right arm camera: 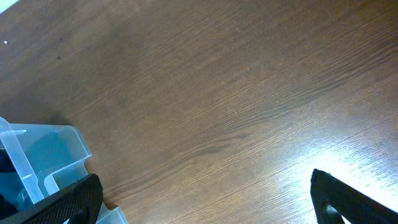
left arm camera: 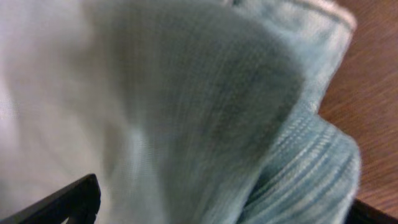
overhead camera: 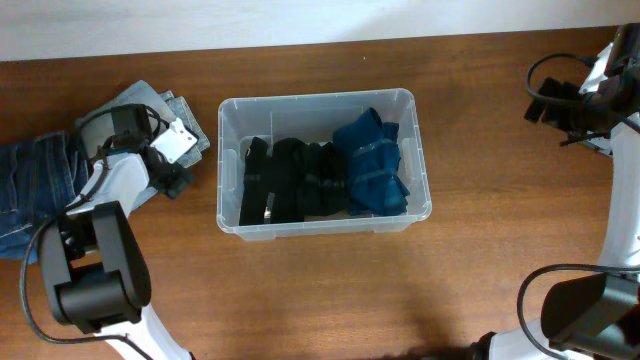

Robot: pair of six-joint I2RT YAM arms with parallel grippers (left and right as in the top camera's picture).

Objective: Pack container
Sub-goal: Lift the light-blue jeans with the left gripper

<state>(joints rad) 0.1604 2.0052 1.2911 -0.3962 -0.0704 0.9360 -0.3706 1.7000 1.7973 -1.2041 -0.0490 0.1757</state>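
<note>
The likeliest slip lies at the left, where the left gripper [overhead camera: 172, 160] sits on the near right edge of a folded grey garment [overhead camera: 150, 100] stacked by a pair of jeans [overhead camera: 35, 180]. If the jaws close there they may pinch only the top layer, so the fold would open and trail on the way across, or they may catch a second piece and drag the stack over the table [overhead camera: 480, 280]. In the left wrist view the cloth fills almost everything and is blurred, so how deep the fingers sit cannot be told. The container [overhead camera: 318, 97] stands at the middle of the table, just right of that pile, and it already holds black garments [overhead camera: 290, 180] on its left and middle and a blue garment [overhead camera: 370, 165] on its right. A loose bundle could drape over the near left rim or ride on top instead of settling. The container is light and clear, and a snagged hem could shove it. As for pose, the left arm reaches from the near left corner toward the far side, wrist bent down onto the clothes, jaws spread wide with nothing gripped. The right gripper [right arm camera: 208, 200] hangs over bare wood at the far right, well apart from the container, its jaws also spread and empty.
</note>
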